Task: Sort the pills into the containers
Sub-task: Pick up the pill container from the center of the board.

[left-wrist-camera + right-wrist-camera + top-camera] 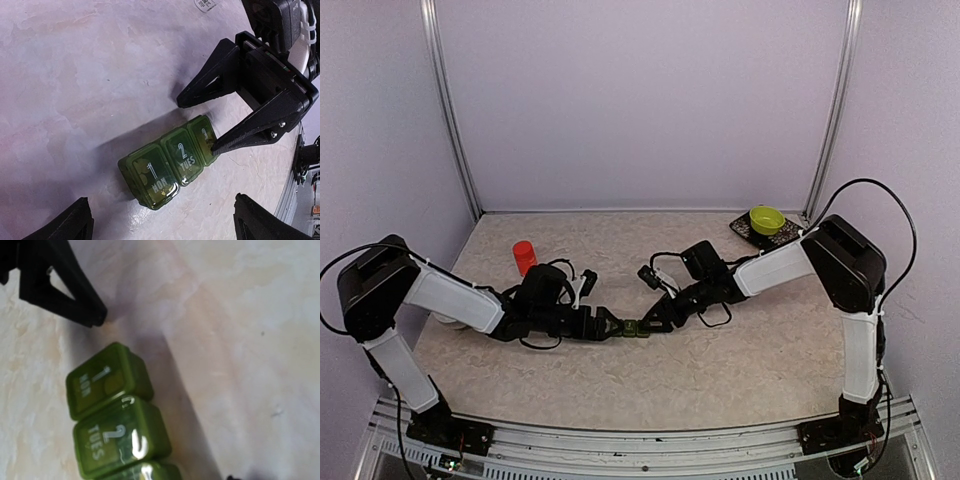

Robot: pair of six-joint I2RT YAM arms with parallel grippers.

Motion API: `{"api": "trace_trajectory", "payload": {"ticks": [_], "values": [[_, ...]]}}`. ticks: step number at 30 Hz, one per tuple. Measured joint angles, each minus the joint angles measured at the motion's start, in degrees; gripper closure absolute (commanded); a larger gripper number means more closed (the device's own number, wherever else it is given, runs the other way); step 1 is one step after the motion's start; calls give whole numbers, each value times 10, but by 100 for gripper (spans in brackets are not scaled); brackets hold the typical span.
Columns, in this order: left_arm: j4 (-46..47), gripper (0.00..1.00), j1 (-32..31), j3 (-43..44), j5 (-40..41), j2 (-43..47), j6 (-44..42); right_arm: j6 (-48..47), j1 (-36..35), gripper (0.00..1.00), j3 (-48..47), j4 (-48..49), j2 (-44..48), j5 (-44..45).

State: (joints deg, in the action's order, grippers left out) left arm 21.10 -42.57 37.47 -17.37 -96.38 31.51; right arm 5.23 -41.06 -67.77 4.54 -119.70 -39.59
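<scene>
The containers are a dark green strip of three joined lidded compartments lying on the table between my two grippers. In the left wrist view the containers show lids marked "1 MON" and "2 TUES", all shut. My left gripper is open, its fingers straddling the MON end without touching. My right gripper is open at the other end, with one fingertip on the third lid. In the right wrist view the containers fill the lower left. No loose pills show.
A red bottle stands at the back left of the table. A yellow-green bowl sits on a dark tray at the back right. Purple walls enclose the table.
</scene>
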Motion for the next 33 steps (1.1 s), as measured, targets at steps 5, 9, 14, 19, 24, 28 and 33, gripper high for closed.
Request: {"api": "trace_trajectory", "payload": {"ticks": [5, 9, 14, 19, 24, 28, 33], "values": [[0, 5, 1, -6, 1, 1, 0, -11, 0, 45, 0, 5, -5, -10], [0, 4, 3, -10, 1, 2, 1, -21, -2, 46, -5, 5, -10, -15], [1, 4, 6, -15, 2, 5, 2, -34, -10, 46, -7, 8, -13, -15], [0, 4, 10, -19, 3, 14, 2, -43, -19, 50, -7, 12, -15, -9], [1, 4, 10, -19, 3, 19, 2, -45, -20, 54, -5, 15, -15, -3], [1, 4, 10, -19, 3, 19, 2, -47, -20, 65, 1, 24, -15, -2], [1, 4, 10, -19, 3, 19, 2, -47, -21, 76, 7, 24, -15, -13]]}}
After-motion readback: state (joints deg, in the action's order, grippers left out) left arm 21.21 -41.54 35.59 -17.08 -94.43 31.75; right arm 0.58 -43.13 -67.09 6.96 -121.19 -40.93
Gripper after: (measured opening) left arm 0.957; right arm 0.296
